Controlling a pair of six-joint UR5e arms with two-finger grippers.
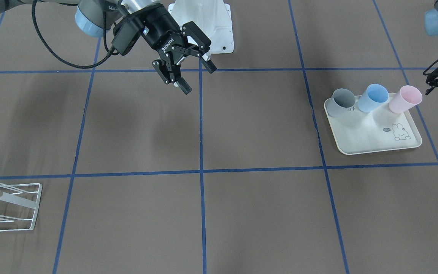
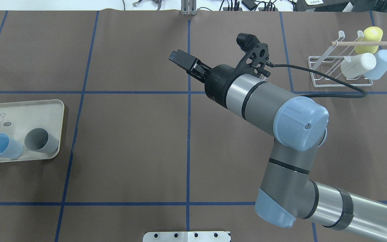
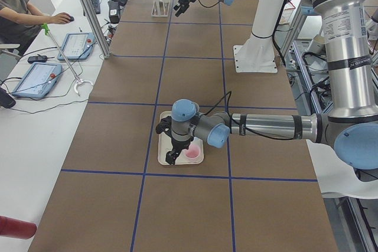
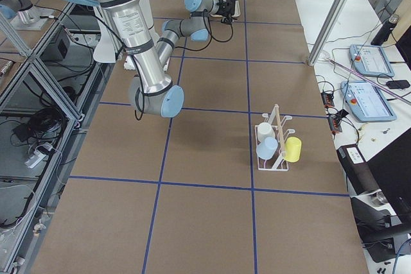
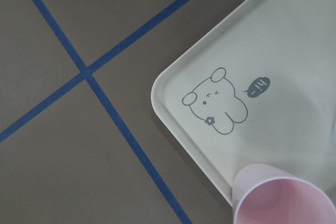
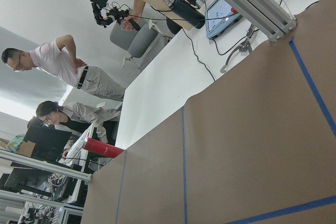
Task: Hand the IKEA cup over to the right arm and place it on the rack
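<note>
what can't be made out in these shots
left hand: front-facing view, cut by the right edge; left side view shows it open.
pink cup: overhead view, almost all beyond the left edge.
rack: front-facing view, left edge cuts it, so its load is unseen there.

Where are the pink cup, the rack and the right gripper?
pink cup (image 1: 397, 105), front-facing view, on its side wall.
rack (image 2: 344, 43), overhead view, on its wooden peg.
right gripper (image 1: 199, 80), front-facing view, midway between its open fingertips.
</note>
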